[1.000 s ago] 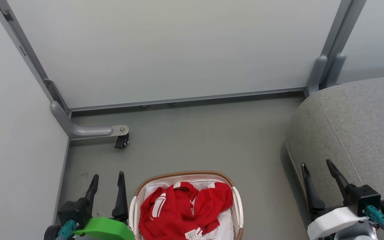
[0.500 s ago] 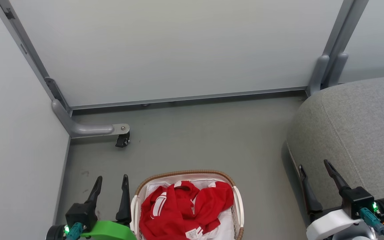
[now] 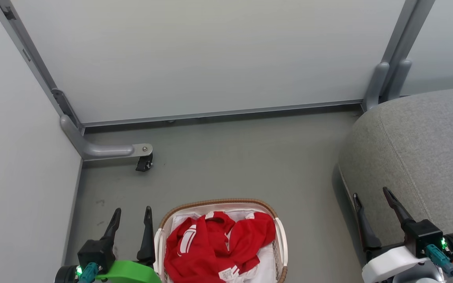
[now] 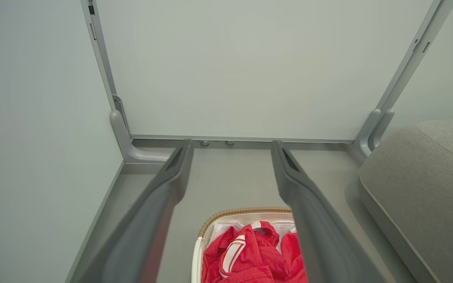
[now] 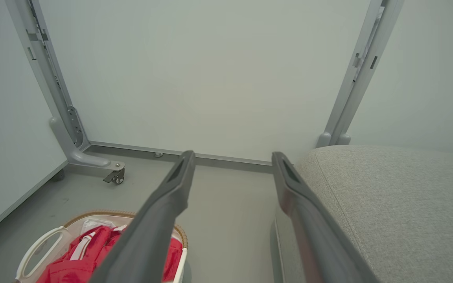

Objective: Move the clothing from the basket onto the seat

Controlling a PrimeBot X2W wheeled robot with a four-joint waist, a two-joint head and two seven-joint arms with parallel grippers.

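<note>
Lying crumpled inside the basket (image 3: 218,202), the red white-striped clothing (image 3: 218,243) covers most of the white liner. Just left of the basket, the left gripper (image 3: 132,209) hangs with fingers spread, holding nothing. Right of the basket, the right gripper (image 3: 370,192) is likewise spread and empty, over the grey seat's (image 3: 427,145) left edge.

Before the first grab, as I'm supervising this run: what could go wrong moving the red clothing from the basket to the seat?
The clothing lies bunched on a white liner, so a deep pinch might lift the liner too. Tangled fabric may trail and drop onto the floor between basket and seat. The open left gripper is close beside the basket's rim and could nudge it.
</note>
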